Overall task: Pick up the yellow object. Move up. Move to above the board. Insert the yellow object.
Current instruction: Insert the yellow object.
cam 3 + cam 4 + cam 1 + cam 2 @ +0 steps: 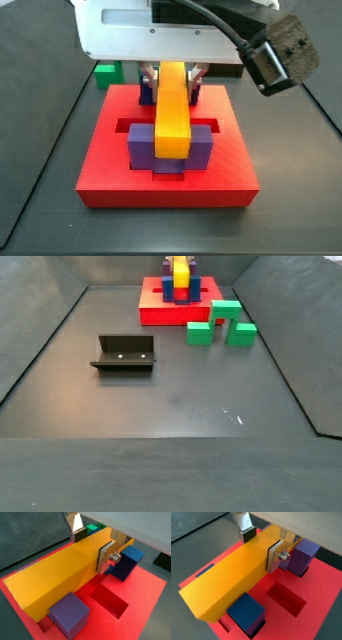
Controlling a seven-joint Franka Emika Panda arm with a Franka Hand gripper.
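Your end effector (90, 543) is clamped on the bar (57, 572), which lies between the posts (197, 145) over the board (234, 172), not yet seated.

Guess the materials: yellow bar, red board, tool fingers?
Yellow bar, held in the tool over the red board: looks like smooth plastic, with even colour, a soft sheen and crisp edges. Red board: probably the same matte plastic, with cleanly cut slots. Fingers: flat silvery plates, apparently metal; the pad material can't be judged.
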